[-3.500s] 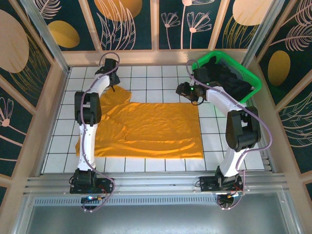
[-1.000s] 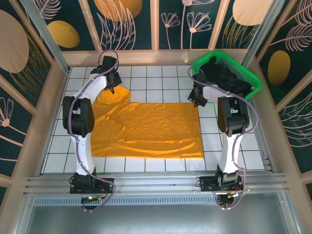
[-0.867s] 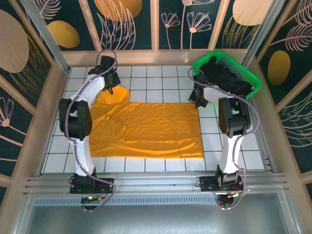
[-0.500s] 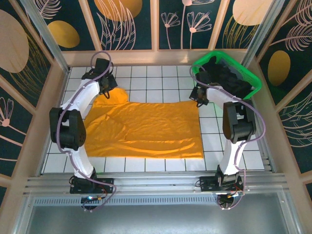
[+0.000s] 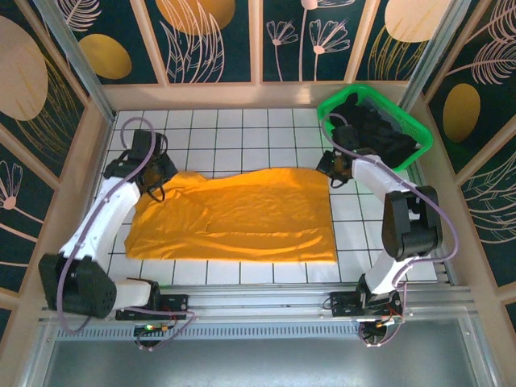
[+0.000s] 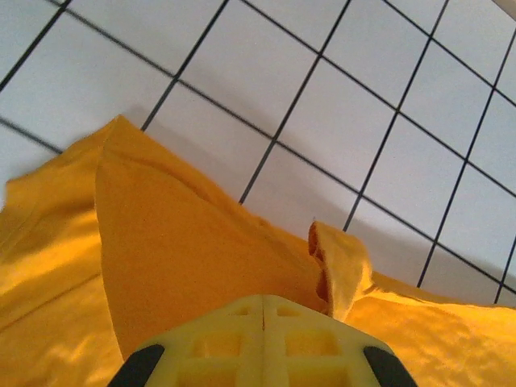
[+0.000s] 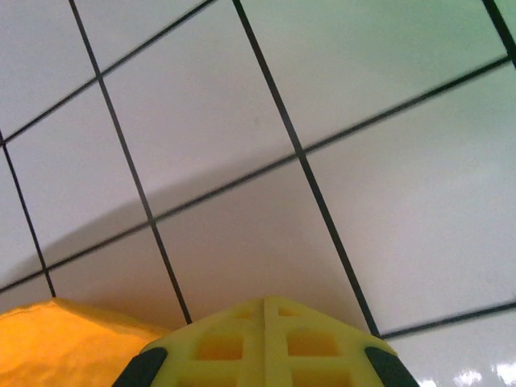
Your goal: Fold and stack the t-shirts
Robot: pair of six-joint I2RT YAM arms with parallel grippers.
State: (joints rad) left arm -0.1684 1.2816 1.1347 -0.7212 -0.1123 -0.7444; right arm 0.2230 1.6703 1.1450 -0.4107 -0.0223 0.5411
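The orange-yellow t-shirt point(image 5: 242, 218) is partly lifted off the tiled worktop point(image 5: 242, 129), between the two tools. The left tool point(image 5: 158, 174) is closed on a bunched fold at the shirt's far left corner; in the wrist view the cloth is seen rising in a peak into the shut fingers. The right tool point(image 5: 332, 165) is also closed, at the shirt's far right corner, with a tip of orange cloth just to its left. Whether that cloth is pinched cannot be told. The black t-shirts point(image 5: 379, 133) are heaped in the green mesh basket point(image 5: 425, 143), just behind the right tool.

If only the left corner is truly held, the far edge is likely to be dragged askew once lifted higher, and a crooked fold would be produced. The left pinch looks shallow, so the cloth may be lost under tension. A pull made too low could rake wrinkles across the body.
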